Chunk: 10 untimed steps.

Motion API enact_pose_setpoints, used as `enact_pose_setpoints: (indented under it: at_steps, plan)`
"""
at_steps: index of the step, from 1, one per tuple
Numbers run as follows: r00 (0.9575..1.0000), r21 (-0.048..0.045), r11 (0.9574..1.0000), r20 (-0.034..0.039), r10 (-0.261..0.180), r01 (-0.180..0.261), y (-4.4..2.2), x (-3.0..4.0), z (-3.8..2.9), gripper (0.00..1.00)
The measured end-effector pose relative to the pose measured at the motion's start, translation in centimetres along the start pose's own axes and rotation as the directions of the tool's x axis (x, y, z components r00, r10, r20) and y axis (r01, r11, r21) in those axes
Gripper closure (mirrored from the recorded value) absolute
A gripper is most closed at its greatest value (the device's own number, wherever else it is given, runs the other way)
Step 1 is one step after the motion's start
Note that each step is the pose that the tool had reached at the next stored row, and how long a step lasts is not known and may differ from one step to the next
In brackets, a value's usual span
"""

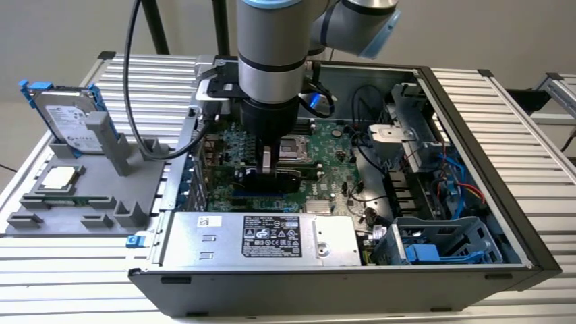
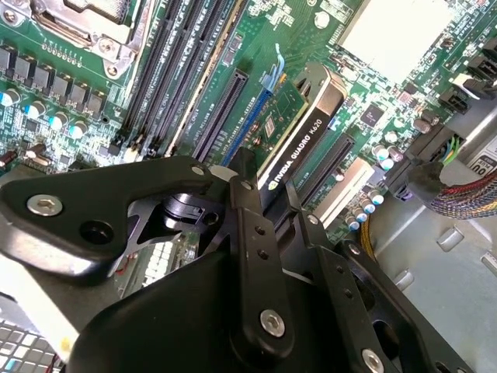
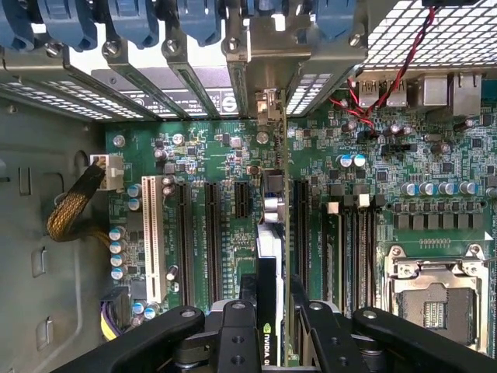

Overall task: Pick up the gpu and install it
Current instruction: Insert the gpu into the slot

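The gpu (image 1: 274, 183) is a thin black card standing on edge inside the open computer case, over the green motherboard (image 1: 338, 177). My gripper (image 1: 268, 177) reaches down from above and is shut on the card's top edge. In the second wrist view the gpu (image 2: 299, 136) runs along a long expansion slot, pinched by my gripper (image 2: 268, 198). In the first wrist view the gpu (image 3: 269, 249) is seen edge-on within my gripper (image 3: 269, 311), and its silver bracket (image 3: 268, 105) reaches the case's rear slot openings. Whether it sits fully in the slot I cannot tell.
A silver power supply (image 1: 261, 236) fills the case's near side, and a drive cage (image 1: 441, 243) with cables (image 1: 432, 169) stands at the exterior view's right. The processor socket (image 1: 295, 147) lies behind the card. A grey tray (image 1: 54, 216) outside holds a hard drive (image 1: 67, 118).
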<state>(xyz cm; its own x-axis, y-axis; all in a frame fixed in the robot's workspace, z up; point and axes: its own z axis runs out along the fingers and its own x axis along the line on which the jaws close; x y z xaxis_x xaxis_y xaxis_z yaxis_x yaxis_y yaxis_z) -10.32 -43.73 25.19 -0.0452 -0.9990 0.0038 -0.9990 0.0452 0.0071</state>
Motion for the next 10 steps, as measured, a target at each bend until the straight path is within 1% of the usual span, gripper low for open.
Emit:
enact_pose_setpoints:
  at_steps: [4, 10]
  plan:
    - [1.0, 0.0003, 1.0, 0.0007, -0.003, 0.003, -0.01, 0.11, 0.03, 1.0]
    - [1.0, -0.0004, 1.0, -0.0003, -0.004, 0.004, -0.01, 0.19, 0.0, 1.0]
